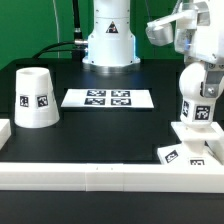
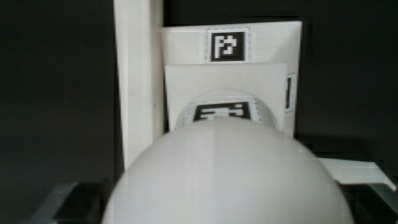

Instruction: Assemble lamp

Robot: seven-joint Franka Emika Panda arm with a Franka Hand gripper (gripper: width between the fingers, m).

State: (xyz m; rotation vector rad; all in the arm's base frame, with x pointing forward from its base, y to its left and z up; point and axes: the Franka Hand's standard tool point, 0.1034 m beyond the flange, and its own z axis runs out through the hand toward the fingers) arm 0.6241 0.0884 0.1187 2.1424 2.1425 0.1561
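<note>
Bulb (image 1: 197, 110) being set on the base (image 1: 186, 152), lower right of the exterior view.
Gripper (image 1: 200, 90) looks open around the bulb; next it likely needs seating squarely.

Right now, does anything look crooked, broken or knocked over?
No, nothing stands out. The shade stands upright by itself, the base lies flat beside the rail, and the bulb stands straight up on the base within the open claw. No part looks cracked or tipped.

Blurred at the pincer (image 2: 217, 198), the bulb (image 2: 222, 165) hides much of the base (image 2: 222, 85) below it; we cannot judge the grip.
</note>
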